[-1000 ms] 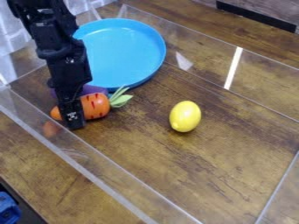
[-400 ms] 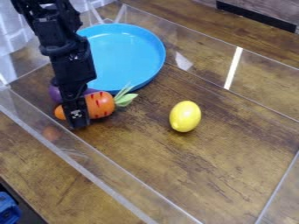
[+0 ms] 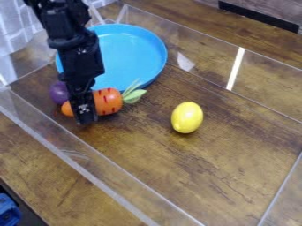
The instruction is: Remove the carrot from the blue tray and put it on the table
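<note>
The carrot (image 3: 109, 101), orange with dark ridges and a green top pointing right, lies crosswise in my gripper (image 3: 90, 108) just in front of the blue tray's near rim, low over the table (image 3: 177, 168). My gripper points down and is shut on the carrot. Its dark front finger (image 3: 84, 111) covers the carrot's middle, with an orange tip showing to its left; the far finger is hidden. The blue tray (image 3: 124, 48), round and shallow, holds nothing I can see, and the arm covers its left part.
A purple eggplant (image 3: 56, 91) sits by the tray's left front, right beside my gripper. A yellow lemon (image 3: 186, 116) lies on the wood to the right. Clear acrylic walls (image 3: 71, 154) run along the table's near-left and far edges.
My gripper and the carrot shifted together slightly to the right and up in the picture, staying beside the tray's front rim. The lemon and eggplant did not move.
</note>
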You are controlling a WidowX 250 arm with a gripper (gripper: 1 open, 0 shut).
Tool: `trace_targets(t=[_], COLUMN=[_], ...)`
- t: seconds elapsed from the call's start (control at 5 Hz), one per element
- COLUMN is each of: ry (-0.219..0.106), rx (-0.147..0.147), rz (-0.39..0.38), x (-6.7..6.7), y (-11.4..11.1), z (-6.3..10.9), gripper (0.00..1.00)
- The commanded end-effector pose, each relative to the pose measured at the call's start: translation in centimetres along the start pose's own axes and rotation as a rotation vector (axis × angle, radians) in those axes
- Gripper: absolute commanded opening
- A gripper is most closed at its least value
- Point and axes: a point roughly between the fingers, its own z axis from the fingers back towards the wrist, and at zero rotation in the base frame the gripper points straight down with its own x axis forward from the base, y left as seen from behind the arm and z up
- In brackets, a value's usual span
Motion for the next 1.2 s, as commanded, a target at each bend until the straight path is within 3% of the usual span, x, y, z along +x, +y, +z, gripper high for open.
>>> trace_targets(t=[0.0, 1.0], ry=[-0.042, -0.028], rx=[0.064, 0.074], rz=[-0.029, -0.063], x=[1.9, 4.1], y=[0.8, 1.5], z=[2.1, 1.6], gripper=[0.0, 0.0])
